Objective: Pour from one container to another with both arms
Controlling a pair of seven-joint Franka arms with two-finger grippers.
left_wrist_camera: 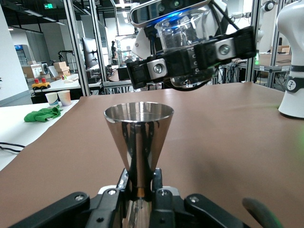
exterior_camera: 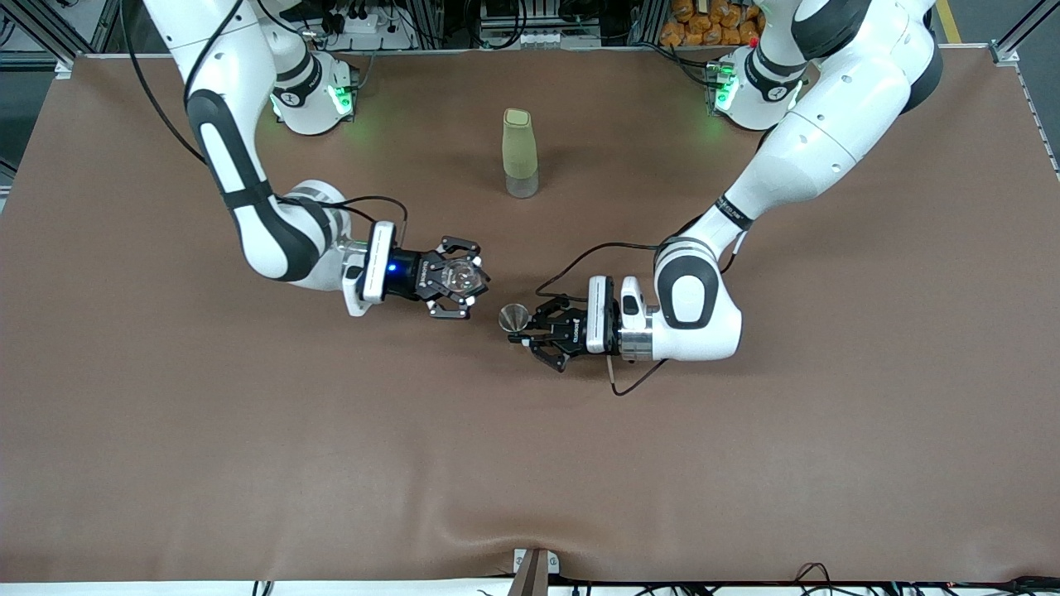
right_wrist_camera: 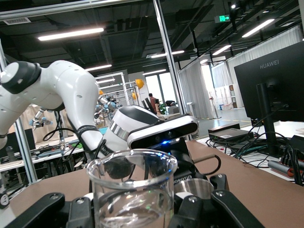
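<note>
The right arm comes down from its base at the top of the front view, bends at the elbow and reaches level toward the middle of the brown surface point(exterior_camera: 166, 430). Its wrist is turned sideways, so the right tool point(exterior_camera: 454, 277) points toward the left arm's end. That tool is clamped on the clear faceted glass tumbler point(exterior_camera: 457, 276), held up above the surface with its mouth upward; in the right wrist view the tumbler point(right_wrist_camera: 132, 190) sits upright between the black fingers point(right_wrist_camera: 40, 209).

Near the middle, closer to the robots' bases, the tall pale-green bottle point(exterior_camera: 520, 154) stands upright on the surface, apart from both tools.

The left arm sweeps down from its base, folds at the elbow and lies low and level, its wrist pointing toward the right arm's end. The left tool point(exterior_camera: 530, 327) is closed tight on the narrow waist of the steel jigger point(exterior_camera: 514, 317), which stands upright with its open cone upward. In the left wrist view the jigger point(left_wrist_camera: 138, 137) rises straight from the tool, and the tumbler point(left_wrist_camera: 183, 40) hangs higher than the jigger's rim, near it but not touching.
</note>
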